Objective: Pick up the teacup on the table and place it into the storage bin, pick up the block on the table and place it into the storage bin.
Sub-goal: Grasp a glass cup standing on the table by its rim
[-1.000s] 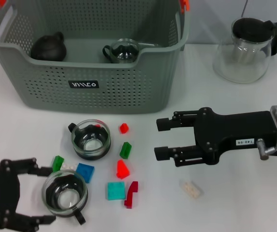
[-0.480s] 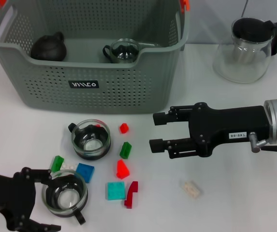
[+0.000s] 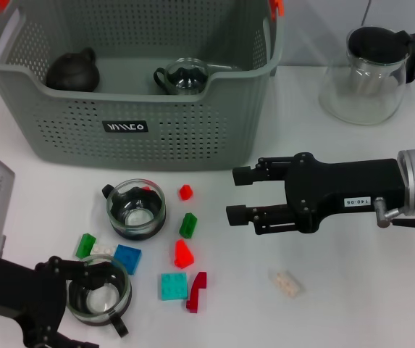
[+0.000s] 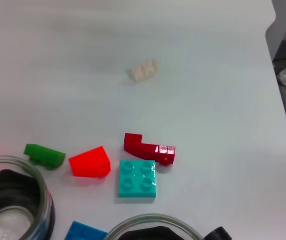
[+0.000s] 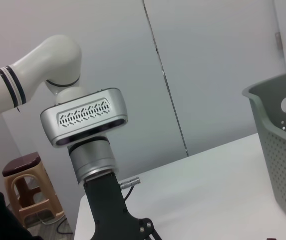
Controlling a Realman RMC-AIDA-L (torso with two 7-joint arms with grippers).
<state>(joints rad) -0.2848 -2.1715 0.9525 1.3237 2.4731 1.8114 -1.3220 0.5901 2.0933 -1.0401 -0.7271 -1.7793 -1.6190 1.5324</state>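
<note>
Head view: left tool (image 3: 73, 304) open around teacup (image 3: 97, 298); right tool (image 3: 240, 196) open, empty

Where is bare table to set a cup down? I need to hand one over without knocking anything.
Free: the table near the right claw, past the lone cream block; also between storage bin and glass pitcher. Crowded: the blocks around both teacups, where the left claw works.
</note>
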